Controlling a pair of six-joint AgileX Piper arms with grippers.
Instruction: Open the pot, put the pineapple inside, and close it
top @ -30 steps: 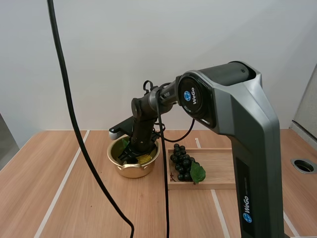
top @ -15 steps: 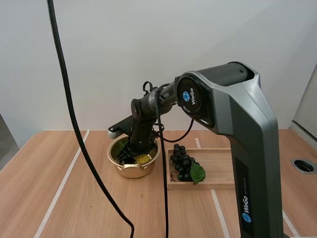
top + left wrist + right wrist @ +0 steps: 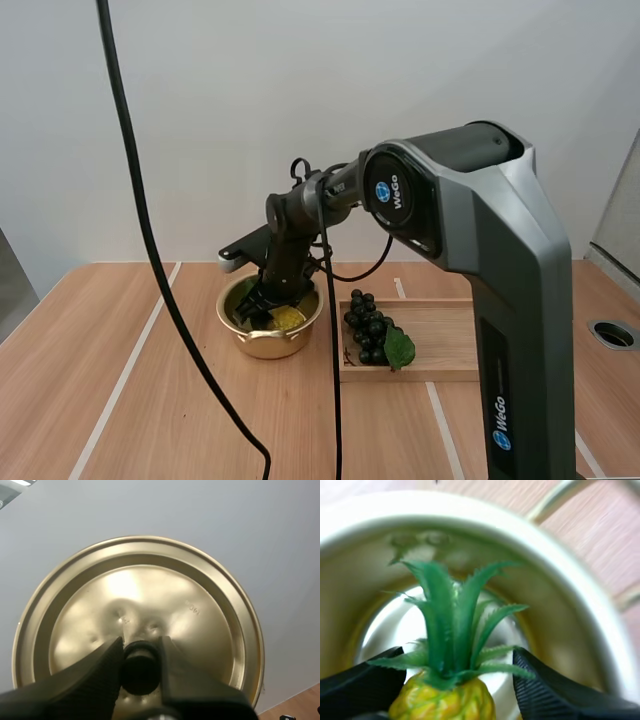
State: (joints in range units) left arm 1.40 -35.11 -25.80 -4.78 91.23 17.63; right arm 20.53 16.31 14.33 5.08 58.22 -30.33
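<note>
Down in pot [image 3: 266, 346], right end effector [image 3: 260, 308].

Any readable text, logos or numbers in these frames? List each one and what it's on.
"WeGo", next to a round blue logo, on the right arm's joint cover.
"WeGo", reading upward above a second blue logo, on the same arm's base link.
A small stamped mark on the top of the lid: too faint to read.
"PIPER", in small white letters, on the right arm's forearm.
</note>
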